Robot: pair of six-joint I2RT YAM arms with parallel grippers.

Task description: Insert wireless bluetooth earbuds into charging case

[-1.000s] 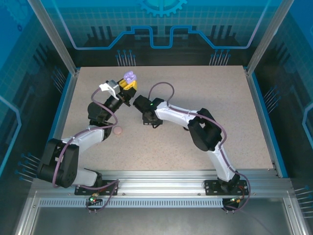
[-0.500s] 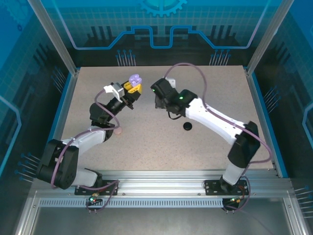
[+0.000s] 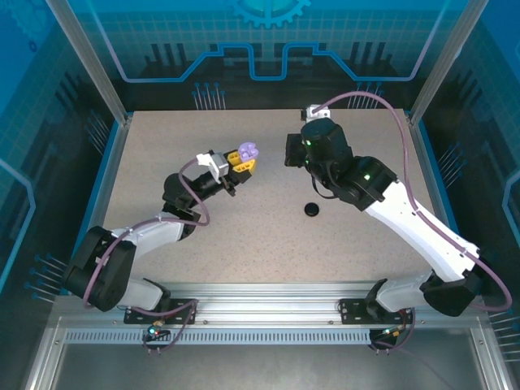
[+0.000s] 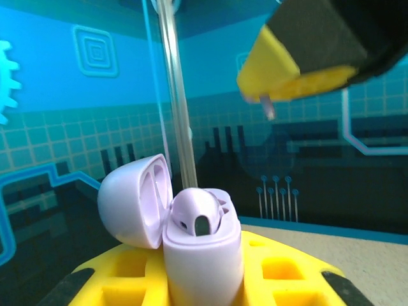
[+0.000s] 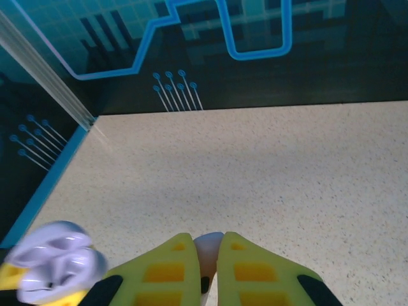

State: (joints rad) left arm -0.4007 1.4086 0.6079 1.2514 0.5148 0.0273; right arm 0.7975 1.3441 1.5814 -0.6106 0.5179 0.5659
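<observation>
The left gripper (image 3: 242, 158) pinches the open lavender case (image 4: 203, 255) and holds it up off the table (image 5: 268, 166), lid (image 4: 131, 197) tipped to one side, probably so the sockets face the other arm. The right gripper (image 5: 205, 271) is pressed together on a pale earbud (image 5: 208, 243), near the case but apart from it. One socket seems to hold another bud (image 4: 199, 213) already. A small black round thing (image 3: 312, 210) lies on the table, well clear of both grippers, and nothing stands between earbud and case

Left arm extends from lower left toward centre, left gripper (image 3: 242, 159) clamped on a lavender case (image 3: 249, 150). Right arm arcs from lower right, right gripper (image 3: 289, 152) pinching a pink earbud (image 5: 206, 245).
</observation>
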